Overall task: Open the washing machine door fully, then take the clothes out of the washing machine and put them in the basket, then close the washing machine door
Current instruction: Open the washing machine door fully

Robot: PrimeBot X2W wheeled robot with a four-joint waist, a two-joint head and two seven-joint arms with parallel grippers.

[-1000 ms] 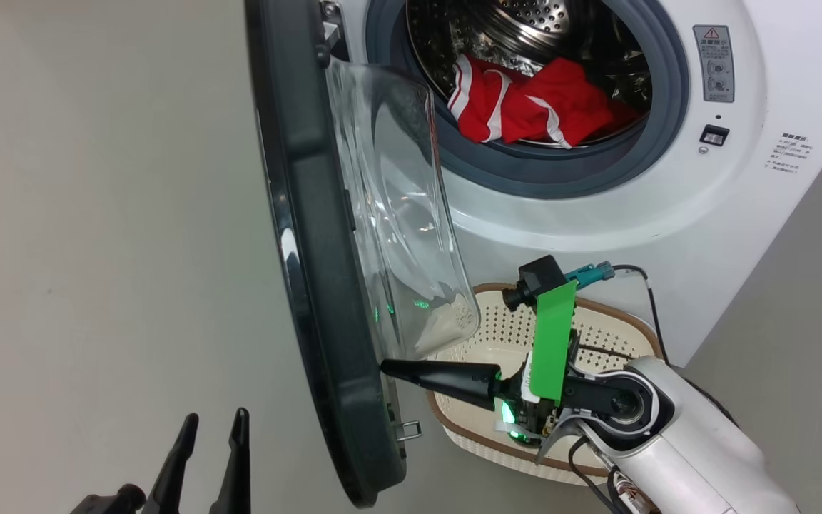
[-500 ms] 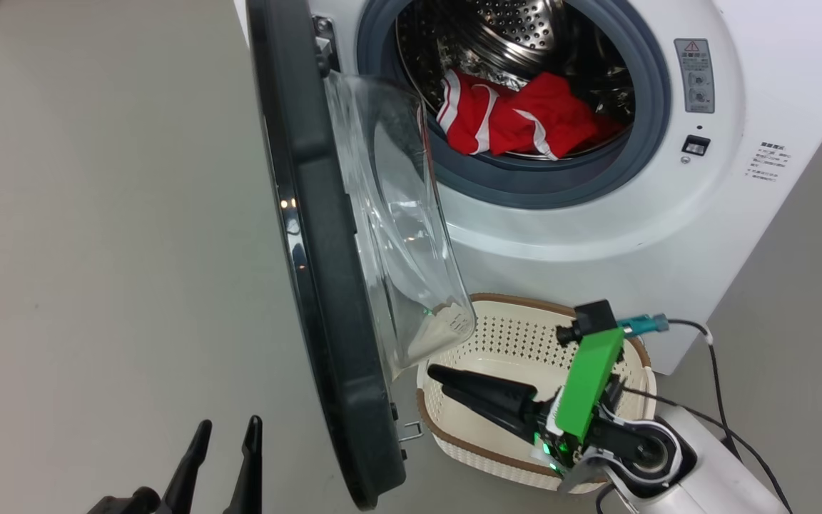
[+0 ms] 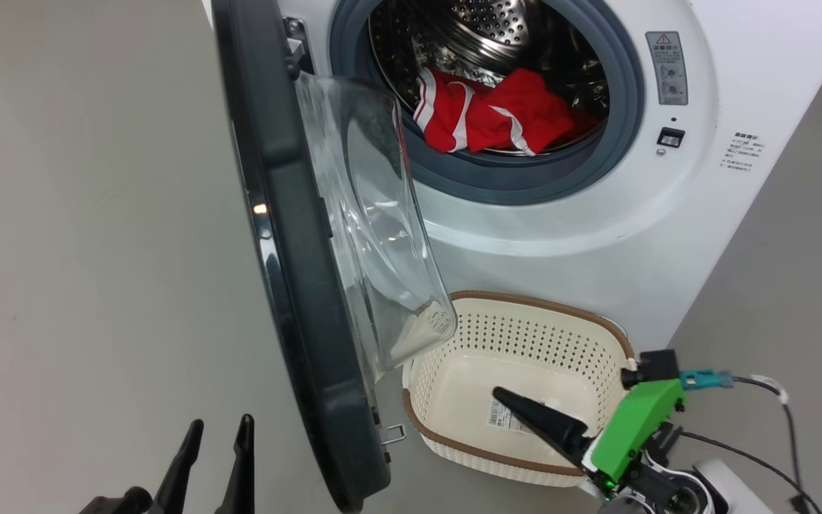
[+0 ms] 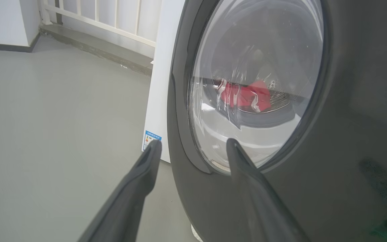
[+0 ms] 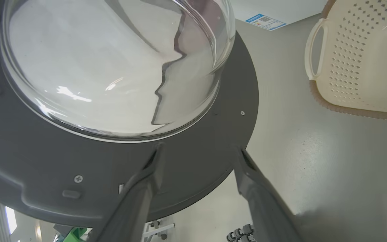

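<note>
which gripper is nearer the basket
The right gripper: its fingers are by the basket, on the glass-bowl side of the door; the left gripper sits beyond the door, over floor.

A grey warning sticker [image 3: 669, 68] is showing a red triangle on the washing machine [image 3: 561, 235], right of the drum opening, its print too small to read. Further right, faint printed lines [image 3: 745, 150] are staying illegible. A barcode label [image 3: 502, 414] is lying on the floor of the basket [image 3: 525, 335]. A blue label [image 4: 151, 139] is sitting low on the machine's side, unreadable.
</note>
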